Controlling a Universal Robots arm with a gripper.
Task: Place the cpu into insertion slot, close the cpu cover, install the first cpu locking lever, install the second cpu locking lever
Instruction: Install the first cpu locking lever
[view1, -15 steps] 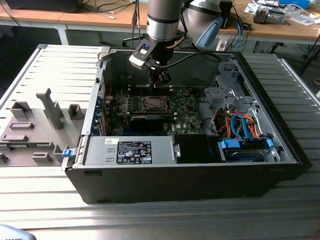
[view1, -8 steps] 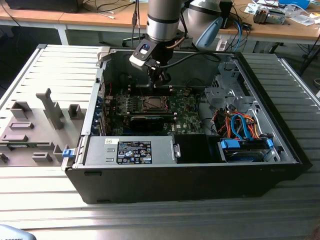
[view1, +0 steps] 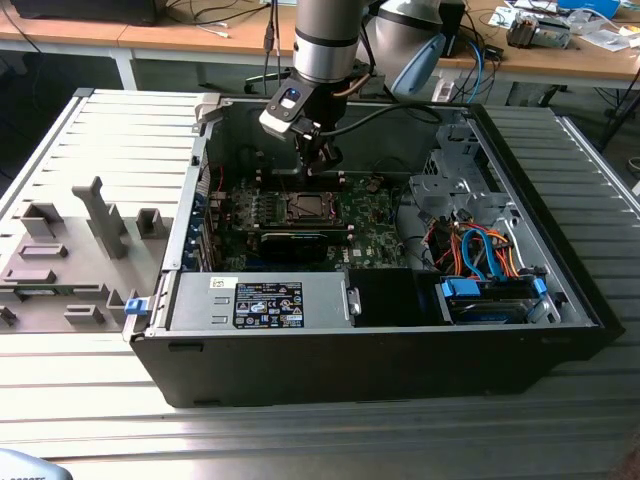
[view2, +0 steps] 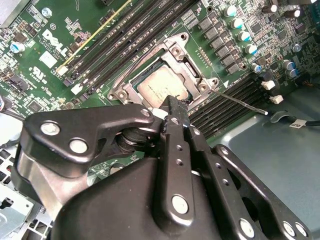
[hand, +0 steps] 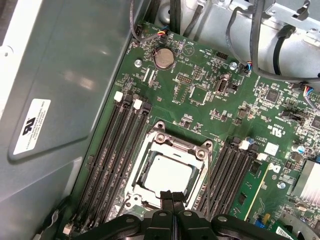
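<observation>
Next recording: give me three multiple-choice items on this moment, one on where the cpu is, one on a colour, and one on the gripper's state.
1. Where is the cpu?
A. on the grey table outside the case
B. framed by the cpu cover on the circuit board
C. lifted above the case

2. What colour is the circuit board?
A. green
B. red
C. white

3. How do the fingers of the gripper stand?
A. spread wide
B. clamped on a blue cable
C. shut together

Answers:
1 B: the pale metal top shows through the cover's window in both wrist views.
2 A: the board is green all round the cover.
3 C: in the first wrist view the tips meet with no gap, by the cover's edge.
</observation>
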